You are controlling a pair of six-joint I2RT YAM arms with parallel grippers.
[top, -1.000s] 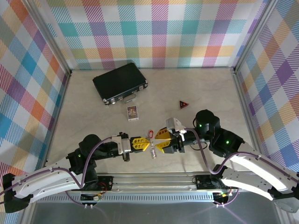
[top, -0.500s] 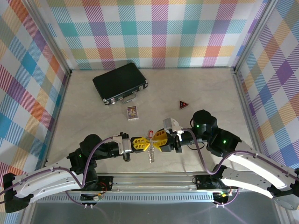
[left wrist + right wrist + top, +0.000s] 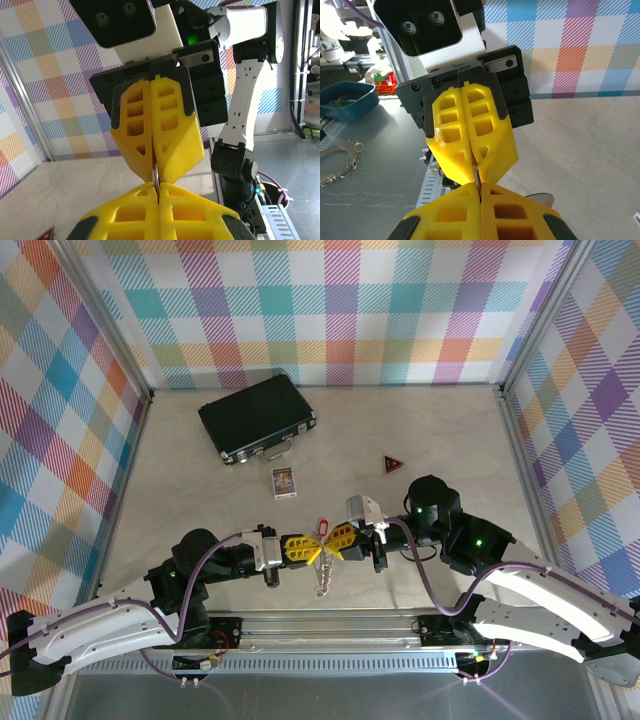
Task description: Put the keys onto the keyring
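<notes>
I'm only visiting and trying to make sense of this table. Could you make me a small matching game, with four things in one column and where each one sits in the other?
Things:
1 black case
2 red triangle
3 small card
4 keyring

Places:
A nipped between the left gripper and the right gripper
B far left part of the table
C just nearer than the case's handle
D alone, right of the card

Pairs: 1-B, 2-D, 3-C, 4-A

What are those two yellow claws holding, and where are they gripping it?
The keyring. The left gripper and right gripper, tip to tip, both pinch its thin wire loop from opposite sides; its small metal pieces trail from the pinch.
</notes>
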